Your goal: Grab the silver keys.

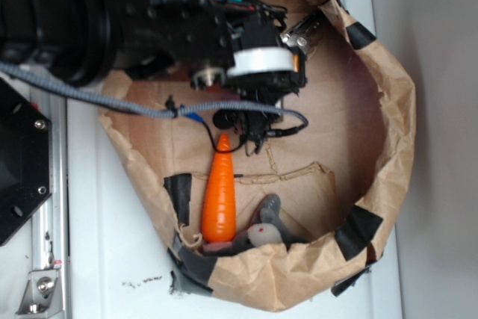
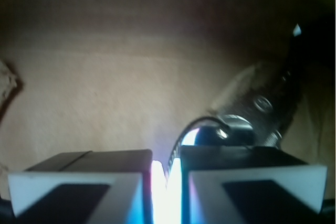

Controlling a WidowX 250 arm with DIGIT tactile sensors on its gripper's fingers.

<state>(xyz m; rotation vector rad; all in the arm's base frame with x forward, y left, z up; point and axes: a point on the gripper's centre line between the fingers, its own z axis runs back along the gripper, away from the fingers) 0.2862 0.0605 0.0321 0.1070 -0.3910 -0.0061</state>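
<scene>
Already the claw [image 2: 167, 174] sat nearly closed on the wire ring of the silver keys [image 2: 257, 109], right of frame; a slow straight lift seemed wisest

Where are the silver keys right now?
In the wrist view, the silver keys lie right of centre on the brown paper floor, just beyond the gripper.

Black robot arm [image 1: 89, 20] built of chunky matte segments dotted with small screws. A white cylindrical collar [image 1: 260, 61] rings its wrist. A grey braided cable [image 1: 112, 100] trails beneath, joined by thin black, blue and teal wires. The end effector [image 2: 167, 182] has black fingers [image 2: 89, 182] with white faces.
</scene>
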